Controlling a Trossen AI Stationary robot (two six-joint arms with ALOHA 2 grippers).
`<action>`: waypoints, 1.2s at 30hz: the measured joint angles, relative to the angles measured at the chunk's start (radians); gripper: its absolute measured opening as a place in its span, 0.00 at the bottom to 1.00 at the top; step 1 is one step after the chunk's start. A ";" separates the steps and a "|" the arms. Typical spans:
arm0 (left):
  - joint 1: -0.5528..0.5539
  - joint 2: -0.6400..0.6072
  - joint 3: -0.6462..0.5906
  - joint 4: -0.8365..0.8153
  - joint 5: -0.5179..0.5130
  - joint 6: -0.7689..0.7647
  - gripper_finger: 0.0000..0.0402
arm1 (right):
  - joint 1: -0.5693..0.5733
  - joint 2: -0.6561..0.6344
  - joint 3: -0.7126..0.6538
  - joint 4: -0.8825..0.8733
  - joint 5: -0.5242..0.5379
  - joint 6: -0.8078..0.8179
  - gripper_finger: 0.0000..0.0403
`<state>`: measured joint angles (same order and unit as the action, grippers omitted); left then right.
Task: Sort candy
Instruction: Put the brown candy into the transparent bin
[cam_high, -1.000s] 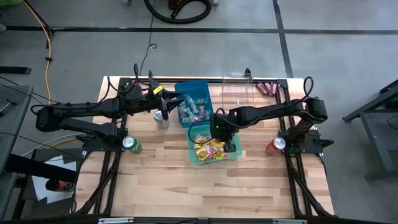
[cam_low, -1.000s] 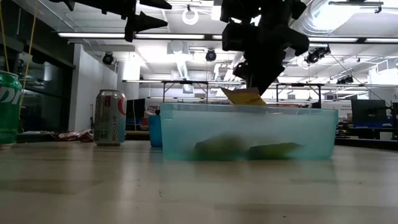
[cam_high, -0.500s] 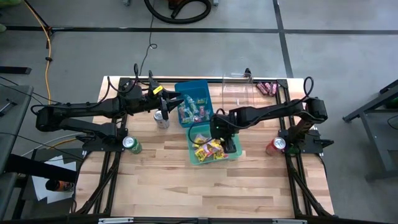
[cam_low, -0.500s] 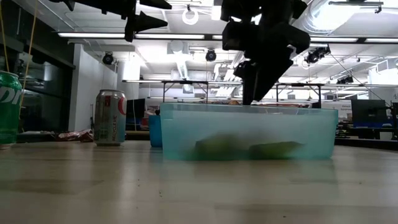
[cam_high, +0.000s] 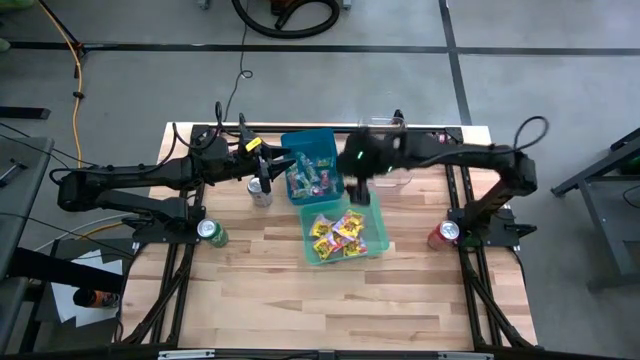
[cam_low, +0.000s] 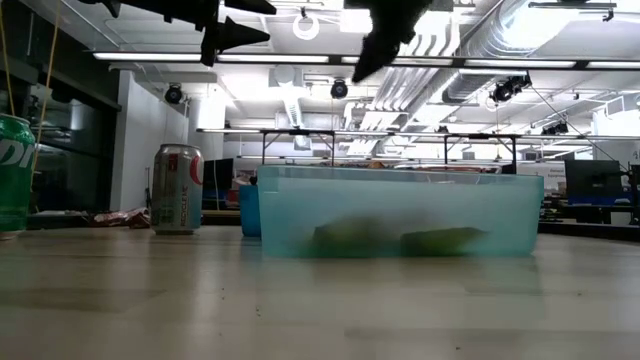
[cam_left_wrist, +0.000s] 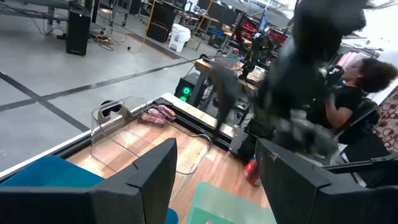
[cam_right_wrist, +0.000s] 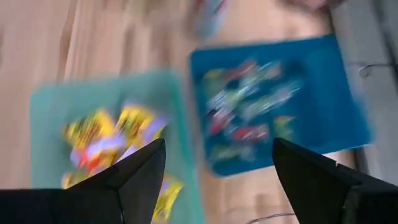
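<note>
The right gripper (cam_high: 358, 180) was seen spread wide and empty, raised between two trays: the teal translucent plastic tray (cam_high: 372, 246) below and nearer the table front, holding the yellow packets with pink-purple print (cam_high: 338, 232), and the deeper blue plastic tray (cam_high: 322, 138) beside it, holding mixed small wrapped sweets (cam_high: 310, 177). The left gripper (cam_high: 285, 160) was held parted and empty at that blue tray's left edge, by a silver drink can (cam_high: 261, 192). The sweets were judged light, crinkly and slippery, best pinched across the flat middle of a wrapper.

teal bin (cam_high: 375, 245) unobstructed above, silver can (cam_high: 260, 192) beside
</note>
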<state>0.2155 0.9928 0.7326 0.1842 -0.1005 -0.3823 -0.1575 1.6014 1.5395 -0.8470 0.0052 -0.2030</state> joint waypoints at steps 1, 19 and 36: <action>0.000 0.000 0.000 0.000 0.000 0.000 0.51 | -0.019 -0.018 0.010 0.013 -0.007 0.012 0.72; 0.000 0.000 0.000 -0.001 0.019 0.005 0.51 | -0.063 -0.188 -0.048 0.212 -0.207 0.145 0.72; 0.000 0.000 0.000 0.004 0.044 0.063 0.51 | -0.097 -0.494 -0.658 1.020 -0.196 0.602 0.72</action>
<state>0.2153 0.9924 0.7326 0.1883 -0.0566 -0.3196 -0.2546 1.1073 0.8814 0.1726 -0.1903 0.3990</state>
